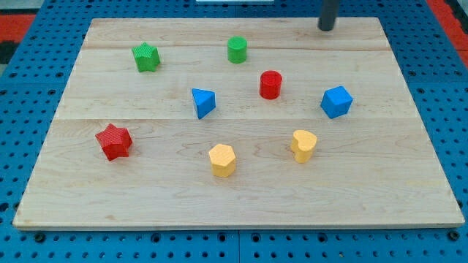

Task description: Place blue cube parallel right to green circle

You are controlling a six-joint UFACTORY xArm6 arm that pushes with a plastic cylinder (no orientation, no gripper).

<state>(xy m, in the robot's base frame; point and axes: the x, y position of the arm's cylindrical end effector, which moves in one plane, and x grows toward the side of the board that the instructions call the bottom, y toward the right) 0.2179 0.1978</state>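
The blue cube [336, 101] sits on the wooden board [409, 183] at the view's right, about mid-height. The green circle, a short cylinder [237, 50], stands near the view's top, left of centre-right. My tip [325, 28] is at the view's top edge of the board, right of the green circle and above the blue cube, touching neither.
A red cylinder [270, 84] lies between the green circle and the blue cube. A green star [146, 57], a blue triangle [203, 102], a red star [113, 141], a yellow hexagon [221, 160] and a yellow heart [303, 145] are also on the board.
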